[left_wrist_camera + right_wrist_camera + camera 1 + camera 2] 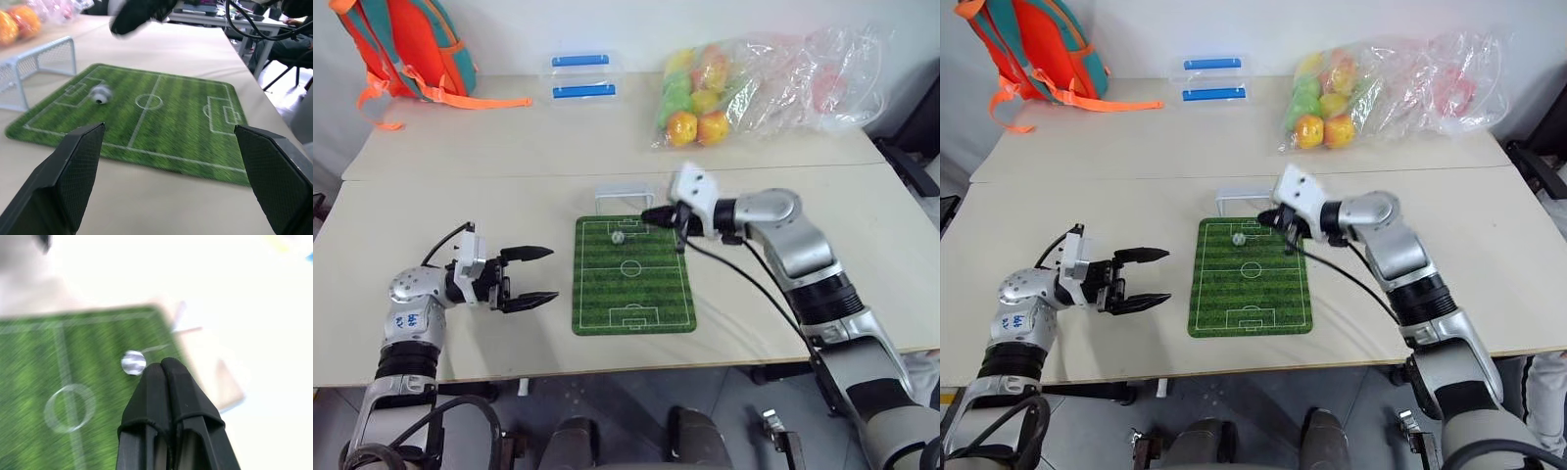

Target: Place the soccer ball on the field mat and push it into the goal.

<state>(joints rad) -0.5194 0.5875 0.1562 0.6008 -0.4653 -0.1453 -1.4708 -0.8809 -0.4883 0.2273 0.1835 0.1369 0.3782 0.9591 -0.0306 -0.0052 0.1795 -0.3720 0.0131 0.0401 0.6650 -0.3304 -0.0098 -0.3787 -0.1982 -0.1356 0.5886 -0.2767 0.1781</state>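
Left hand (541, 277) spread beside field mat (632, 305); right hand (651, 214) pressed together behind soccer ball (618, 237)

The left arm reaches forward low on the robot's left, its wrist turned so the left tool (540, 277) points level and across toward the right. Its two black fingers (68, 171) stand wide apart with nothing between them. The right arm stretches forward and inward, forearm angled toward the left, the right tool (164, 368) tipped slightly downward. Its fingers are pressed flat together; the wrist view is blurred, but nothing seems to be gripped.
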